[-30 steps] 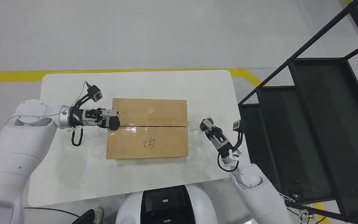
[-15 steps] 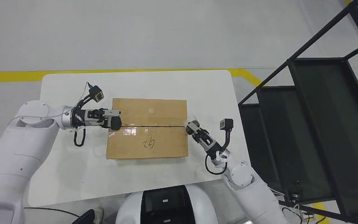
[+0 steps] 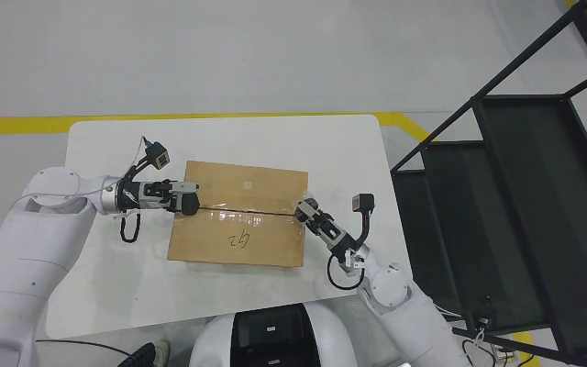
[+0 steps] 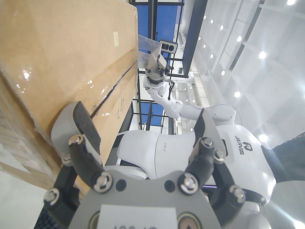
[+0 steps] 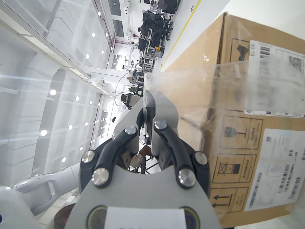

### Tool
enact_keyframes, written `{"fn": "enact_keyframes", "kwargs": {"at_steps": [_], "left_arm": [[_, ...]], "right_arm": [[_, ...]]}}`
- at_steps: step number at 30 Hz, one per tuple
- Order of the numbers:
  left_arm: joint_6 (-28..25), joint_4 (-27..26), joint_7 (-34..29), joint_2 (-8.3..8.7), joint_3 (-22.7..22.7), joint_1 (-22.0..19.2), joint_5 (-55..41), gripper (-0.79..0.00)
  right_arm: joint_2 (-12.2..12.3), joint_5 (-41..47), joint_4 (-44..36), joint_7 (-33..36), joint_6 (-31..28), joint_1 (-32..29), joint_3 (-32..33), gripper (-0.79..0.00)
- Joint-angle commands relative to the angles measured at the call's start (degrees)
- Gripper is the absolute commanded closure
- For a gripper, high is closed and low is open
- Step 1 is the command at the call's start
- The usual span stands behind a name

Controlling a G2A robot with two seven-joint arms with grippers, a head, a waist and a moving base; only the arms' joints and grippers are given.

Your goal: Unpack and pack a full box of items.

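Nearest the robot, a brown cardboard box point(image 3: 238, 225), closed and taped along its centre seam, is seen lying flat on the white rounded table point(image 3: 348, 147). It is set a little askew to the table's edges, and a handwritten mark is carried on its nearer flap. At the box's right end the right gripper point(image 5: 149, 101) is found clenched, and pinched between its fingers is a strip of clear packing tape point(image 5: 238, 84). The strip is stretched from the fingertips back to the box's end, standing off the labelled end face beneath it. Over at the opposite end, the left gripper point(image 4: 143, 117) is held released, jaws spread wide. One finger point(image 4: 83, 120) is laid at the top face just beside the end of the seam, while the other is left in free air off the box. Glossy tape is seen along the seam between the two grippers. Beyond the table, a yellow floor line point(image 3: 37, 124) is drawn along the far edge, and a black metal stair frame point(image 3: 514, 183) is stood off to the right.
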Motion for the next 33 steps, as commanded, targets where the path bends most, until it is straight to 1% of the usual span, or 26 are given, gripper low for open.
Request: {"fn": "enact_keyframes", "kwargs": {"at_steps": [1,18,19,20,21,29,33], "left_arm": [[0.07,-0.11,0.0,0.0,-0.15,0.11,0.09,-0.785],[0.2,-0.5,0.06,-0.18,-1.26,0.68,0.28,-0.785],[0.04,-0.55,0.03,-0.18,-1.43,0.77,0.03,-0.785],[-0.13,-0.58,-0.04,-0.18,-1.63,0.85,-0.31,-0.785],[-0.33,-0.56,-0.04,-0.16,-1.88,0.94,-0.6,-0.785],[-1.27,-2.56,-1.13,0.22,-4.29,2.19,-3.11,-0.785],[-1.94,-4.3,-1.74,0.87,-7.26,3.09,-5.06,-0.785]], "right_arm": [[-0.06,-0.42,0.24,0.27,0.48,0.24,-0.54,0.0],[-0.68,-8.41,1.53,-0.52,5.99,2.39,-5.16,0.0],[-0.69,-8.81,1.51,-0.5,6.23,2.47,-5.3,-0.049],[-0.7,-9.23,1.43,-0.54,6.48,2.52,-5.43,-0.622],[-0.71,-9.55,1.29,-0.5,6.71,2.53,-5.57,-0.785],[-0.6,-10.77,-1.08,-0.25,7.77,1.92,-5.72,-0.785],[-0.49,-11.04,-2.65,0.5,8.02,1.61,-5.62,-0.785]]}}
